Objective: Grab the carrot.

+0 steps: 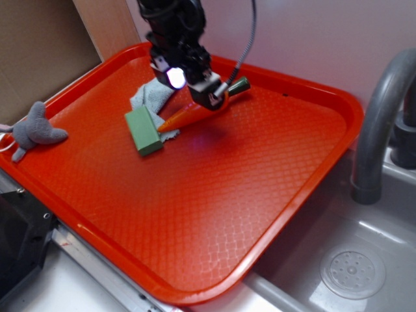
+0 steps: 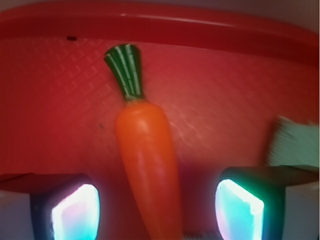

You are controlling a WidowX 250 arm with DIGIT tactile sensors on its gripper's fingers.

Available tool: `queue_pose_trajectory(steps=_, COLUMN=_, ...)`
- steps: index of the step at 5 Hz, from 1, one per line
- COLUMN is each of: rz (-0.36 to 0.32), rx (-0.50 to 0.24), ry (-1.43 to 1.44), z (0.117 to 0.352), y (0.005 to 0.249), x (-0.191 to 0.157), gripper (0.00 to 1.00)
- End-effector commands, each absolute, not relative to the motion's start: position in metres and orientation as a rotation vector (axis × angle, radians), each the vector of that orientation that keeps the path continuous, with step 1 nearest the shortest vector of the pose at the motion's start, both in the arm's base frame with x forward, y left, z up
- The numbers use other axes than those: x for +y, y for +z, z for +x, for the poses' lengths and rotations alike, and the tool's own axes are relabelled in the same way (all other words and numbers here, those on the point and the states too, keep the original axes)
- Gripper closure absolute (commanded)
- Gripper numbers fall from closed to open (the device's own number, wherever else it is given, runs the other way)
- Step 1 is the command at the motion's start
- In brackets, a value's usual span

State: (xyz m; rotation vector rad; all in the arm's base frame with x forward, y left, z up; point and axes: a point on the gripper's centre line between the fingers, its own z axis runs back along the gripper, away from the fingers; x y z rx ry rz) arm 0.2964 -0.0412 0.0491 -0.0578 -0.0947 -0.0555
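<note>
The carrot (image 1: 195,113) is glossy orange with a dark green stub top and lies on the red tray (image 1: 195,195) near its far side. My gripper (image 1: 203,97) is low over the carrot's middle. In the wrist view the carrot (image 2: 147,150) runs lengthwise between my two fingers (image 2: 75,217), with clear gaps on both sides. The jaws stand open and touch nothing. The carrot's pointed end is hidden below the wrist view's edge.
A pale green block (image 1: 143,130) lies left of the carrot, partly on a grey cloth (image 1: 153,99); the cloth also shows in the wrist view (image 2: 295,142). A grey plush toy (image 1: 36,130) sits at the tray's left rim. A grey faucet (image 1: 380,123) and sink (image 1: 351,273) are on the right.
</note>
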Motion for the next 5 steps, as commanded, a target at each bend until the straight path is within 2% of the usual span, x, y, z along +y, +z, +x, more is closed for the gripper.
queue_pose_trajectory(steps=1, rz=-0.085, rx=-0.093, ry=-0.148, z=0.310, y=0.037, x=-0.058, gripper=0.00)
queue_pose_trajectory(steps=2, rz=-0.044, rx=-0.083, ry=-0.139, z=0.311, y=0.035, x=-0.054, gripper=1.00)
queue_pose_trajectory(steps=4, rz=-0.017, rx=-0.103, ry=-0.134, z=0.309, y=0.041, x=-0.052, gripper=1.00)
queue_pose_trajectory(steps=5, rz=0.032, rx=-0.040, ry=-0.078, z=0.297, y=0.072, x=-0.046, gripper=1.00)
